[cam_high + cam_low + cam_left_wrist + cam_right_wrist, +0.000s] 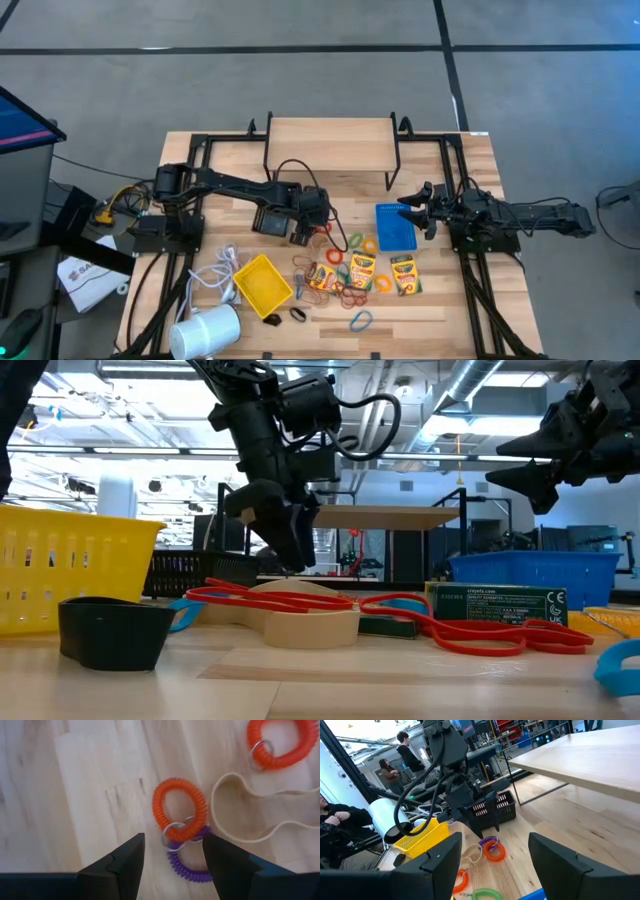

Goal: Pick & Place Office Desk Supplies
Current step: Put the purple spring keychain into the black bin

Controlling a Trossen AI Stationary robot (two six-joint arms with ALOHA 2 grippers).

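At the table's front edge lie a blue ring (360, 320) and two small dark clips (285, 317), with the white cylinder (206, 332) at the front-left corner. Just behind, the yellow bin (263, 281) sits left of centre, and three crayon boxes (361, 271) lie among loose rubber-band rings (352, 293) near the middle. Farther back, the left gripper (172, 851) hangs low over the table's centre, its fingers apart and gripping nothing; an orange coiled ring (179, 816) linked to a purple coiled ring (191, 865) lies on the wood between them. The black bin (492, 810) stands just to the left of it. The blue bin (395, 226) sits right of centre. The right gripper (415, 212) hovers above the blue bin's right rim, jaws apart and empty.
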